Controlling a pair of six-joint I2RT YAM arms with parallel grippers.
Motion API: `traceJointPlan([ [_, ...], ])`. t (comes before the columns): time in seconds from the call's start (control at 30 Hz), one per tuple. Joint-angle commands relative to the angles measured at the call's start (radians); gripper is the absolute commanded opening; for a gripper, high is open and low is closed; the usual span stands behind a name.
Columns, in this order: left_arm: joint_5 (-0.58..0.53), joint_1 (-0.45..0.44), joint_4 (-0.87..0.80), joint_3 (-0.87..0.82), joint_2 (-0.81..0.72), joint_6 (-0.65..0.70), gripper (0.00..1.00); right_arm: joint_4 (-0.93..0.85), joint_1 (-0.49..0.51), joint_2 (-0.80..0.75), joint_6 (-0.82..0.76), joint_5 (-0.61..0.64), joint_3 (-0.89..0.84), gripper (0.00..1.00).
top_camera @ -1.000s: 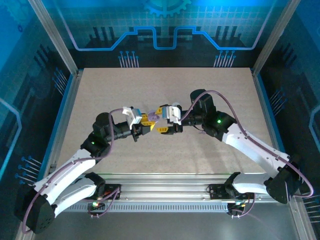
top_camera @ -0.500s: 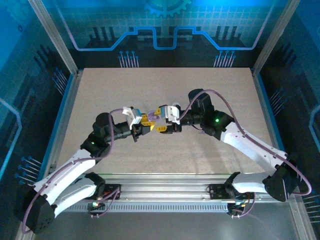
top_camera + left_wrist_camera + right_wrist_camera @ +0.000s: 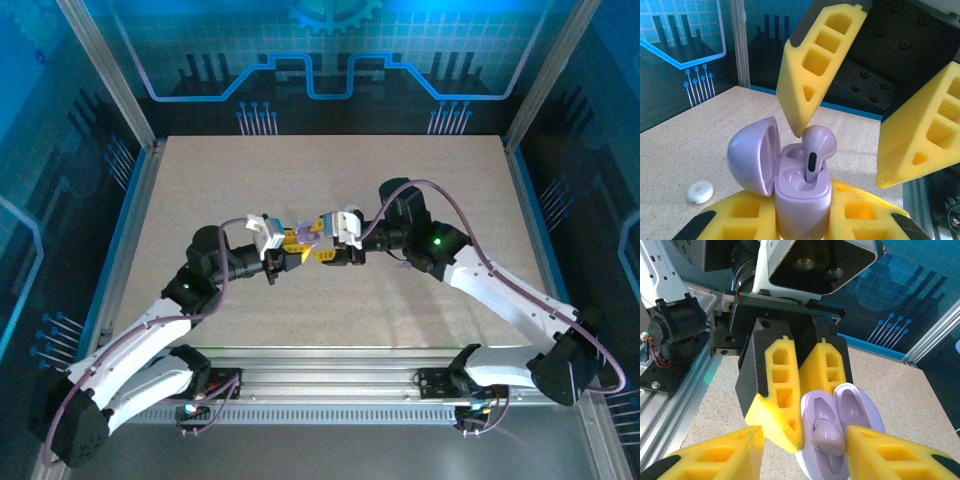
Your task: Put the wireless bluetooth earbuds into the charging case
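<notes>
Right wrist: earbud point(image 3: 827, 436) (lavender) between fingers point(image 3: 885, 455)

Earbud point(image 3: 817, 141): glossy pale lavender, dark strip on the stem.
Charging case point(image 3: 802, 204): lavender inside and out.
Right fingers point(image 3: 812, 70): yellow, black backs.
Tabletop point(image 3: 705, 145): beige, finely speckled.
Round piece point(image 3: 700, 192): white.
Back wall point(image 3: 320, 50): blue grid, lighter line pattern.
</notes>
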Motion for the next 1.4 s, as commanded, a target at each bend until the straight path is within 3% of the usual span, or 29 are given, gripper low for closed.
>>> traceJointPlan([
  [0.0, -0.033, -0.002, 0.028, 0.04, -0.005, 0.011, 0.16, -0.044, 0.008, -0.032, -0.004, -0.026, 0.007, 0.46],
  [0.37, -0.018, -0.002, 0.037, 0.043, 0.005, 0.001, 0.16, -0.052, 0.011, -0.051, 0.019, -0.052, 0.001, 0.42],
  [0.63, -0.015, -0.002, 0.037, 0.041, 0.0, -0.002, 0.16, 0.001, 0.001, -0.074, 0.081, 0.037, -0.028, 0.43],
  [1.37, -0.022, -0.003, 0.028, 0.035, -0.008, 0.004, 0.16, 0.001, 0.053, 0.011, 0.076, -0.033, 0.011, 0.37],
])
